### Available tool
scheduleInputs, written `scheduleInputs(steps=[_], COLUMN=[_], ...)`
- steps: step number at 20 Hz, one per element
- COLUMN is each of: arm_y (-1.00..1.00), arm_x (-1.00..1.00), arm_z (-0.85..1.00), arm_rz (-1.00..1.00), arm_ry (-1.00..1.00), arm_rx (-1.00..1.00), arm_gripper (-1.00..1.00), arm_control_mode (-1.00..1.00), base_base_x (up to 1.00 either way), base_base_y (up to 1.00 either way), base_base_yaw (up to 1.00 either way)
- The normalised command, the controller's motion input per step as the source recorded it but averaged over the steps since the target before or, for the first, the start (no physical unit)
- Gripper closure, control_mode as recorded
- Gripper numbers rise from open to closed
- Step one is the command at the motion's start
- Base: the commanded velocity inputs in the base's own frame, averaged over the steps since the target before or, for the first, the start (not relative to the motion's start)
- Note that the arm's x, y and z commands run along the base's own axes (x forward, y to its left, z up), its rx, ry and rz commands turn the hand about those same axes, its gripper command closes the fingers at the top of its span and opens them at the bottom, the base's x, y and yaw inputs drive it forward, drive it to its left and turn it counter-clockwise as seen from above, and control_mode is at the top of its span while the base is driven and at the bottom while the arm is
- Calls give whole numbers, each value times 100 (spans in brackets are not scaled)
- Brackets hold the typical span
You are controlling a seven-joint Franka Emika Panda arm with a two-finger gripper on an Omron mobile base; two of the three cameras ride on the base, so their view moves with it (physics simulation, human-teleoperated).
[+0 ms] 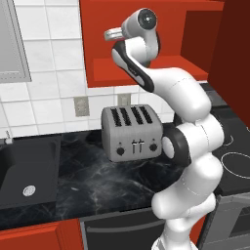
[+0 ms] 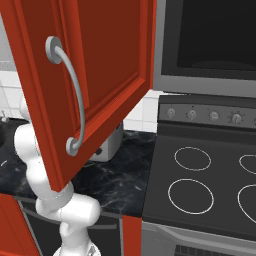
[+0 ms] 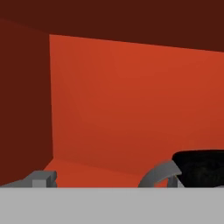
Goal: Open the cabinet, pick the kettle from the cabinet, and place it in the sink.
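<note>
1. Two gripper [image 3: 107, 179] fingers are standing wide apart, and they are holding nothing.
2. It is pointing into the red cabinet [image 3: 131, 100], at the back wall.
3. The dark kettle [image 3: 199, 168] is sitting on the cabinet floor, low on the right of the hand view, with its curved grey handle beside it. The gripper is not touching it.
4. The cabinet door [image 2: 95, 75] is hanging open, with its long silver handle [image 2: 70, 95] facing out.
5. A silver toaster [image 1: 132, 132] is sitting on the black counter [image 1: 97, 180] under the cabinet.
6. The black sink [image 1: 29, 171] is lying far to the left, with a round silver drain [image 1: 29, 191].
7. A stove [image 2: 200, 185] is sitting to the right.
</note>
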Motion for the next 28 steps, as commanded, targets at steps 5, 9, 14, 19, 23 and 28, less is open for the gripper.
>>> scheduleInputs(steps=[5,9,14,19,23,28], arm_y=[0,0,4,8,12,13], arm_x=[20,24,15,6,3,1], arm_z=[-4,-6,-6,-6,-1,0], arm_rz=[-1,-1,-1,-1,0,0], arm_ry=[0,0,0,0,-3,-6], arm_rx=[0,0,0,0,0,0], arm_gripper=[-100,-100,-100,-100,-100,-100], arm_control_mode=[-100,-100,-100,-100,-100,-100], base_base_x=[0,0,0,0,0,0], base_base_y=[0,0,0,0,0,0], base_base_yaw=[0,0,0,0,0,0])
